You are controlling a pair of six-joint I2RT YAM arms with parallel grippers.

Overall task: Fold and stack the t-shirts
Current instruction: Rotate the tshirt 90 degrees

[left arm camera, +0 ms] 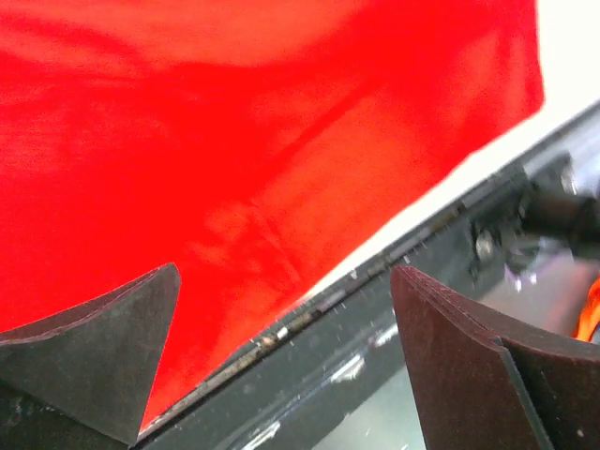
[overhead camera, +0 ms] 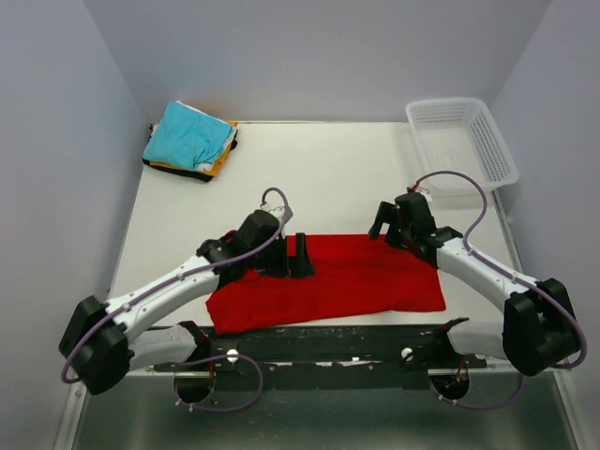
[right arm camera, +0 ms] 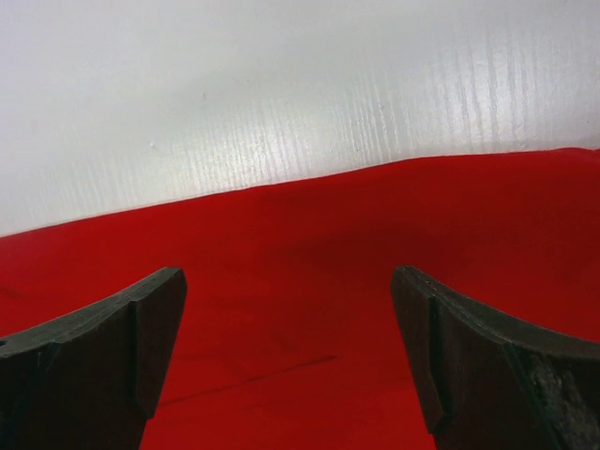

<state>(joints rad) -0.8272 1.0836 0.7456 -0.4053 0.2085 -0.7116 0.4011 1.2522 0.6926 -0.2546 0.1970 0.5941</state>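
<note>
Top cam: I see the red shirt [overhead camera: 328,281] flat along the table's [overhead camera: 328,178] near edge, folded stack [overhead camera: 190,141] at far-left corner, basket [overhead camera: 461,142] far right. Left gripper [overhead camera: 302,255] over the shirt's left-middle part, right gripper [overhead camera: 382,221] just past its far-right edge.

Left wrist: fingers [left arm camera: 103,347] spread apart, nothing between, shirt below.

Right wrist: fingers [right arm camera: 103,356] apart too, above the shirt's edge.

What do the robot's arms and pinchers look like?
Both arms, the left arm and the right arm, have white middle tubes with chunky black joints. A thin pale purple cable loops along each. The left gripper and right gripper are black, with dark, flat, wedge-shaped fingers.
</note>
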